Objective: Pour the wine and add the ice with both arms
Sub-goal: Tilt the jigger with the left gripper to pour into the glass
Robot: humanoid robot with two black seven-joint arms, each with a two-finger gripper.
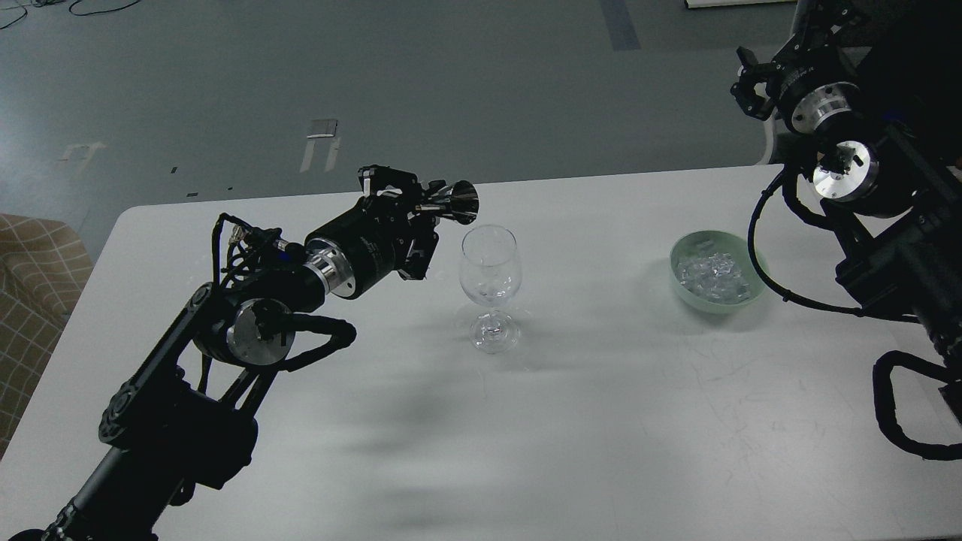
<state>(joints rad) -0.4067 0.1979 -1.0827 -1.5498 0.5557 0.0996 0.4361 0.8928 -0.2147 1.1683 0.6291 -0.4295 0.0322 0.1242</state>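
Inside round bowl (680,259): glassy, irregular ice (712,276).

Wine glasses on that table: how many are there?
1. The wine glass stands upright mid-table, empty, between the left gripper and the green bowl of ice.

left gripper (421,218): fingers hidden behind dark cone-shaped item (458,201) | right gripper (751,86): small, dark, fingers indistinct | right arm (902,248): cut by right edge | ice (712,274): cubes too small to count
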